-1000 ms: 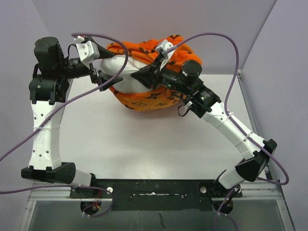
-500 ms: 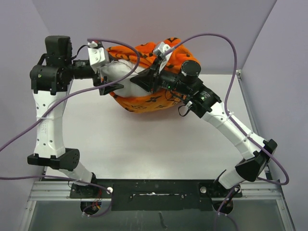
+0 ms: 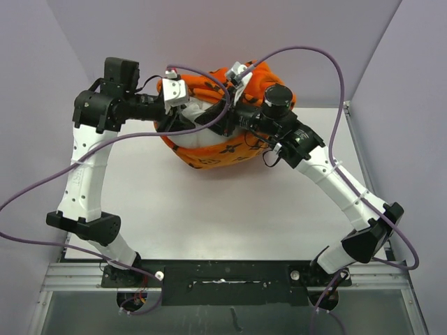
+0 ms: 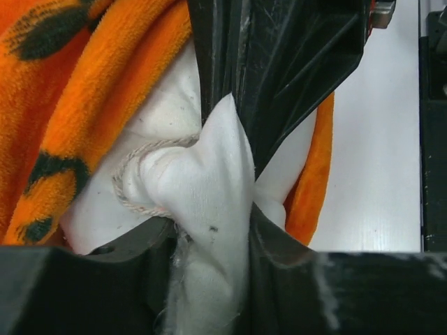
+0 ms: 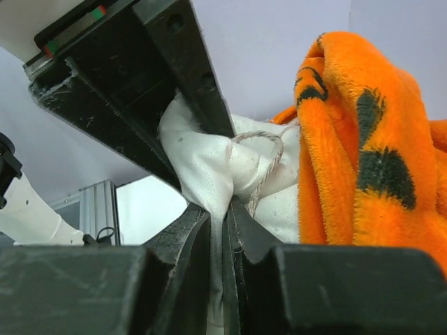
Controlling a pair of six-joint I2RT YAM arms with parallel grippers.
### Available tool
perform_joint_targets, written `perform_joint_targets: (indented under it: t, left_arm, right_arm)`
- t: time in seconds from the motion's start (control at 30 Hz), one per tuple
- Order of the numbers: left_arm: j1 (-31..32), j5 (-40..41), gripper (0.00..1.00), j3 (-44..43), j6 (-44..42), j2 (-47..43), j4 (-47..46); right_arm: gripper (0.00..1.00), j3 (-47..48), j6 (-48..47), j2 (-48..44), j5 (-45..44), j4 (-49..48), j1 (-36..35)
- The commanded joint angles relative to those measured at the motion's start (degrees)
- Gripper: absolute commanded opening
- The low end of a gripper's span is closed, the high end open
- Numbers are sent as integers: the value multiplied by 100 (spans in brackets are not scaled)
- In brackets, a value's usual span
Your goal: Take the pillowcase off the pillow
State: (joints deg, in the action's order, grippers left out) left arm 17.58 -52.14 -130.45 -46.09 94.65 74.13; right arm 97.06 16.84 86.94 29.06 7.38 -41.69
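Whereas our left gripper [image 4: 236, 187] gaped a second ago, we now see it pinching the plump white stuffed pillow [image 4: 171, 105], as does our right gripper [image 5: 211, 185]. The bright orange monogrammed fleece pillowcase [image 3: 225, 150] wraps the pillow at the far side of the pale table [image 3: 209, 209].

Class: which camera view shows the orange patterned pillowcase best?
The top external view: there the bright orange plush pillowcase with dark motifs shows as one bunched mass, nearly all of it. The left wrist view gives only close orange folds, mostly along its left side. The right wrist view gives one fold on its right.
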Motion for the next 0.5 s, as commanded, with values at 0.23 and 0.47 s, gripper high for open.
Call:
perform_joint_targets:
  t: [0.23, 0.47]
  left_arm:
    - [-560, -60, 0, -67, 1307, 52, -1065]
    - [-616, 622, 0, -217, 1335, -95, -1119]
  right_arm:
    - [38, -320, 919, -937, -662, -452, 1521]
    - [67, 313, 243, -1185, -1379, 1250, 1928]
